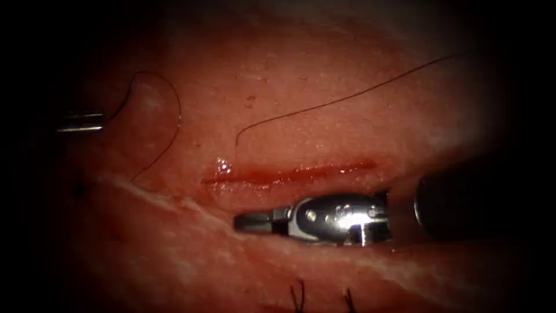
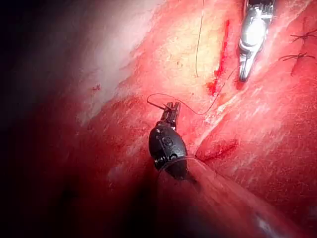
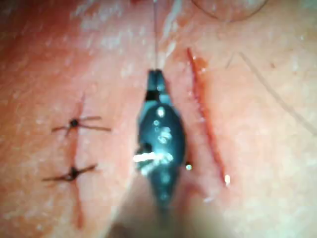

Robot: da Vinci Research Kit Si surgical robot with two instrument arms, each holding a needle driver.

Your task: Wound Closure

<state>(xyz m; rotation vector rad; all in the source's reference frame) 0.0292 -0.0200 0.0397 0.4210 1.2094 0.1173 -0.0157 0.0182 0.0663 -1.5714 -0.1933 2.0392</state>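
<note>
The right arm's polished steel needle driver (image 1: 246, 222) lies low along the moist, pinkish-red pork tissue (image 1: 301, 110), just below the cut (image 1: 289, 174), a narrow horizontal slit glistening with red fluid (image 1: 223, 169). Its slim jaws are pressed together; in the right wrist view (image 3: 156, 77) they taper to a closed tip with a fine thread running straight off it, though whether they grip it, I can't tell. Over at the left edge, the left arm's dark metal tool (image 1: 103, 120) has its jaws clamped on the thin black thread (image 1: 168, 98), which arcs in a wide loop over a rounded fold of tissue; the left wrist view (image 2: 171, 106) confirms that grasp. A second long strand (image 1: 347, 97) lies loose above the cut. Two knotted black stitches (image 3: 74, 123) sit beside the right tool. The needle, I can't make out.
</note>
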